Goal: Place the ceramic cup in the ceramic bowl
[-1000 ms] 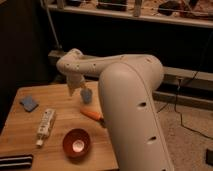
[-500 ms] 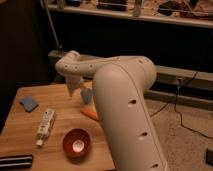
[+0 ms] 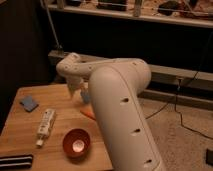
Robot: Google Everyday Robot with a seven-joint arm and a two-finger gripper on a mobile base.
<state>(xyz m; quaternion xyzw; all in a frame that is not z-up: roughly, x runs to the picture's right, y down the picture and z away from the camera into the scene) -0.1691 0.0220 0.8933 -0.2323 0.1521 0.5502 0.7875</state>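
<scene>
The ceramic cup (image 3: 85, 95), small and light blue, stands on the wooden table (image 3: 55, 107) with its right side hidden by my white arm. My gripper (image 3: 75, 89) points down just left of the cup, open, and nothing shows between its fingers. The ceramic bowl (image 3: 76, 142), round, reddish-brown and glossy, sits near the table's front edge, below and slightly left of the cup.
An orange carrot (image 3: 88, 113) lies between cup and bowl, mostly covered by my arm. A white tube (image 3: 45, 125) lies left of the bowl. A flat blue pad (image 3: 28, 103) is at far left. A dark flat object (image 3: 15, 161) is at the front-left corner. Cables trail on the floor at right.
My arm's large forearm has swung left, now hiding more of the carrot and part of the cup. The gripper stays beside the cup.
</scene>
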